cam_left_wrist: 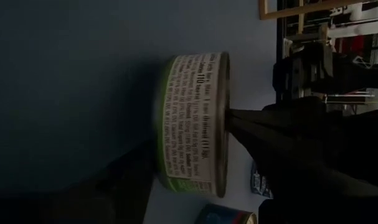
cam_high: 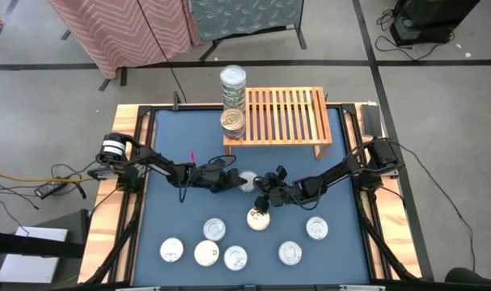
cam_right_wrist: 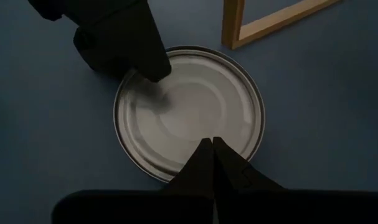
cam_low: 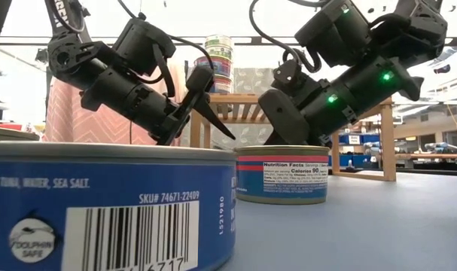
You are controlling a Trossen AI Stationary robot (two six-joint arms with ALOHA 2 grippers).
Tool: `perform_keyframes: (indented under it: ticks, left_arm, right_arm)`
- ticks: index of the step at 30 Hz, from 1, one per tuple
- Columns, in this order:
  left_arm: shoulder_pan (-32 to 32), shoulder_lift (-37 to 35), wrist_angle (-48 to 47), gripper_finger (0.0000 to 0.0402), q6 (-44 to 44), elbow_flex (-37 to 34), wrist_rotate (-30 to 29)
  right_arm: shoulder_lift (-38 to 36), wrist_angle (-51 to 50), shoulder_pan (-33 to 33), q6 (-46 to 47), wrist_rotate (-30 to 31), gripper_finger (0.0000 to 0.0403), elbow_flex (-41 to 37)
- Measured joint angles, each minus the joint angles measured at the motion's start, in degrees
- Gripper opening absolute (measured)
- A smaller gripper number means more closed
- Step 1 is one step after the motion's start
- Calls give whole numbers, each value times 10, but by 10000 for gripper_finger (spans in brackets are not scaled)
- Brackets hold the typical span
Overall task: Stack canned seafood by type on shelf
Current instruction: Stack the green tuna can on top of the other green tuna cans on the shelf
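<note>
Both grippers meet over one green-labelled tin [cam_high: 247, 181] at the table's middle.

From where I stand, the left gripper [cam_high: 235, 179] straddles that tin with fingers parted, apparently to take it by its top and bottom. The right gripper [cam_high: 261, 191], pinched shut and empty, rests its tips on the silver lid, likely steadying it. The wooden shelf [cam_high: 289, 117] waits at twelve o'clock, a tall stack of tins [cam_high: 233, 99] at its left end. Seven loose tins [cam_high: 206, 253] lie toward six o'clock, unsorted.

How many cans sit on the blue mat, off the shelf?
8: can at centre, cream-topped can just in front of it, six cans across the front. Others may be hidden.
</note>
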Motion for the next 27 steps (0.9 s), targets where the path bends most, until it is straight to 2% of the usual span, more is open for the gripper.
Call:
perform_keyframes:
  ticks: [7, 9, 17, 24, 27]
  left_arm:
    - [0, 0, -29, 164, 9, 12, 3]
    - [0, 0, -29, 143, 8, 12, 4]
    - [0, -38, -50, 144, 11, 11, 72]
    - [0, -112, -44, 144, 7, 10, 106]
    - [0, -156, -38, 144, 7, 10, 114]
  right_arm:
    - [0, 0, 5, -1, 3, 0, 0]
    - [0, 0, 9, -1, 3, 0, 0]
    - [-42, -21, 37, -16, 5, 0, -2]
    - [-150, -33, 57, -80, 33, 0, -1]
    - [-203, -30, 68, -116, 65, 0, -1]
